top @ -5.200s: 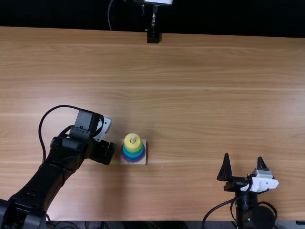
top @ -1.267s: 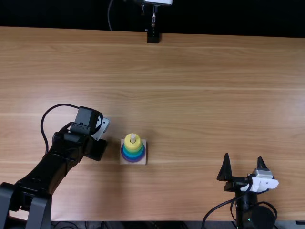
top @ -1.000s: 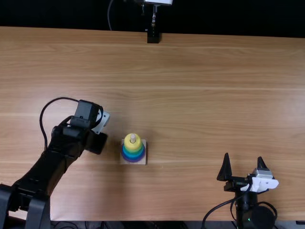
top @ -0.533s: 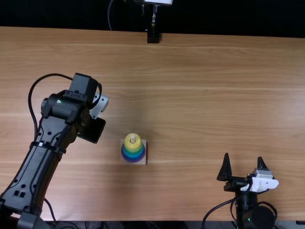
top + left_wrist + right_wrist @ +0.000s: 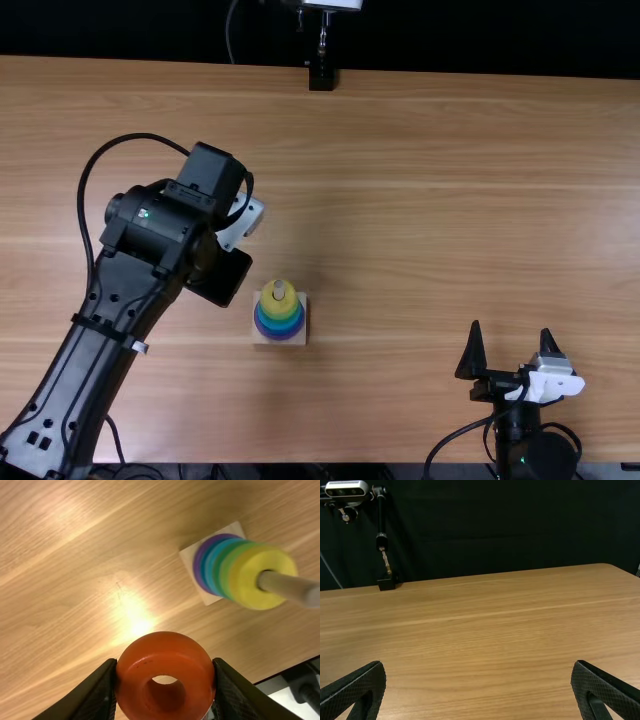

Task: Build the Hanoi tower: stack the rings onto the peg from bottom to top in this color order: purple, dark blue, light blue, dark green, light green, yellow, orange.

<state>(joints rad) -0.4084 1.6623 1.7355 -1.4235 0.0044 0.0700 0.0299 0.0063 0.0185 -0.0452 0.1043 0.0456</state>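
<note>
In the top view my left gripper (image 5: 222,277) is up and left of the ring tower (image 5: 279,312). In the left wrist view my left gripper (image 5: 166,680) is shut on the orange ring (image 5: 167,652), held apart from the tower. The stack on the wooden base (image 5: 189,554) runs from purple (image 5: 197,566) through blues and greens to the yellow ring (image 5: 243,577), with the peg (image 5: 287,586) rising through it. My right gripper (image 5: 511,350) stands open near the table's front edge; in the right wrist view my right gripper (image 5: 478,682) has nothing between its fingers.
A camera stand (image 5: 322,74) is at the table's far edge, before a dark curtain. The table (image 5: 420,200) extends from the tower toward the right arm, which rests at the front right.
My left gripper first drew back leftward from beside the tower, went farther from the near edge, then came back to the right. The tower and right arm kept still.
</note>
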